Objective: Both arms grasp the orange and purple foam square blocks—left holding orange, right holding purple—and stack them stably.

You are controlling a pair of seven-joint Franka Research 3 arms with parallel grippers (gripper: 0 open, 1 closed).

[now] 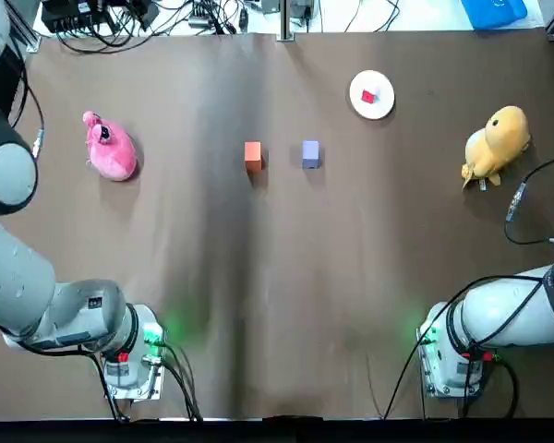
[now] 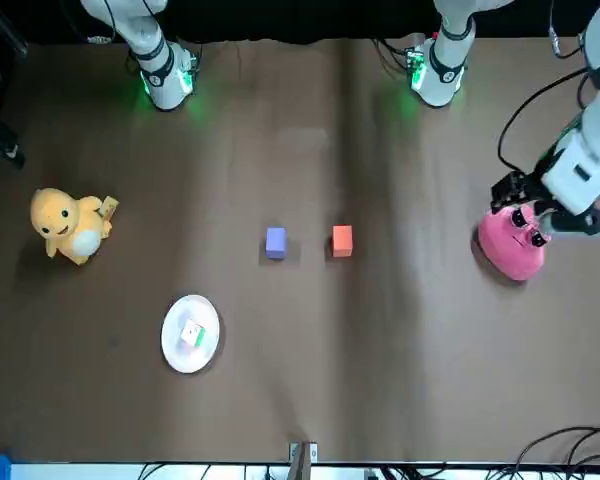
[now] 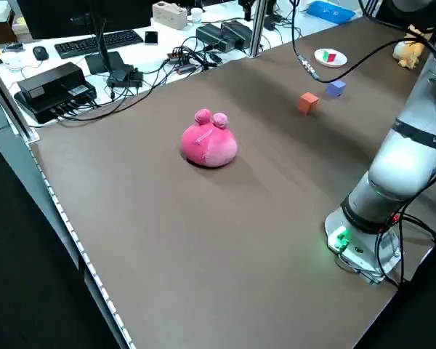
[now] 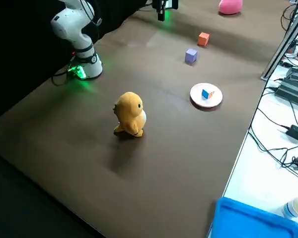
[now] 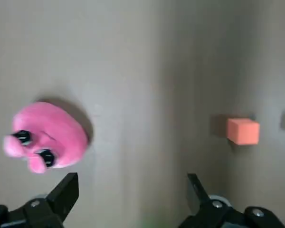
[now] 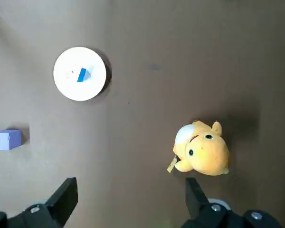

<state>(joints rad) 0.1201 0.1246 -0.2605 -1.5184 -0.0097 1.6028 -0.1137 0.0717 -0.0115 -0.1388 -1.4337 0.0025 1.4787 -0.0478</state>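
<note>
The orange block (image 1: 252, 155) & purple block (image 1: 310, 153) sat side by side, not touching, mid table (image 1: 258, 305). L gripper (image 5: 132, 183) hung high near the pink toy (image 1: 111, 149), fingers apart, holding nothing. R gripper (image 6: 129, 185) hung high near the yellow toy (image 1: 496, 143), fingers apart too, holding nothing.

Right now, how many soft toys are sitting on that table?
2. The pink toy lies toward the robot's left side of the table, the yellow toy toward its right side. I see no spot where another could hide.
</note>
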